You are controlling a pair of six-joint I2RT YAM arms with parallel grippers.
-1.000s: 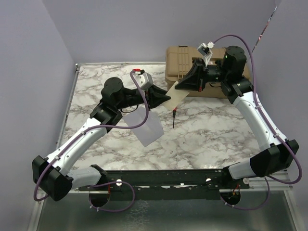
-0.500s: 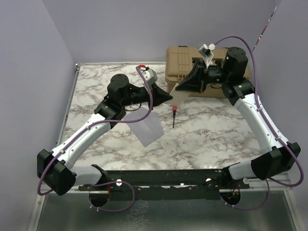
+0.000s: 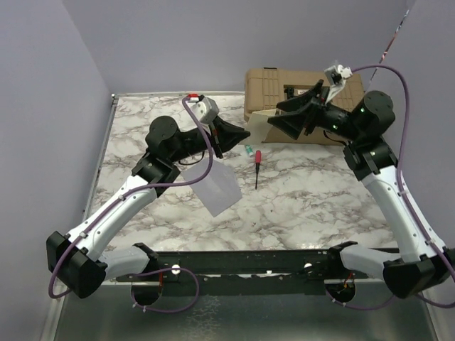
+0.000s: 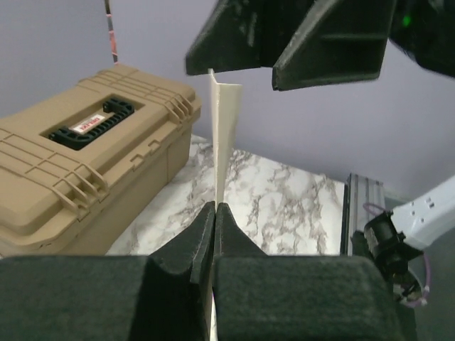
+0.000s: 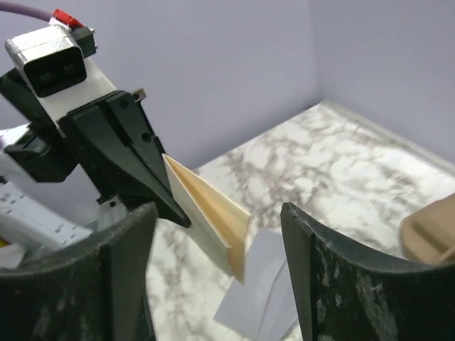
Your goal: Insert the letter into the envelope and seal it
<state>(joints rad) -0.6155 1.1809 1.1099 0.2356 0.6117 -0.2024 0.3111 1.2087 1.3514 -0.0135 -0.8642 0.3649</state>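
Tan letter [image 4: 225, 135], just one, clamped by left pincer [image 4: 215, 207]; one grey envelope [image 3: 217, 187].

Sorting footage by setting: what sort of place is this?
Probably a robot lab test cell: a left arm and right arm mounted at a marble-patterned table, plain lilac walls boxing it in, a tan case as prop.

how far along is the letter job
Early. Done: the letter is lifted. In hand: the left tool pinches it on edge; the right tool is open by its far end. Left: filling and sealing the envelope, which lies flat.
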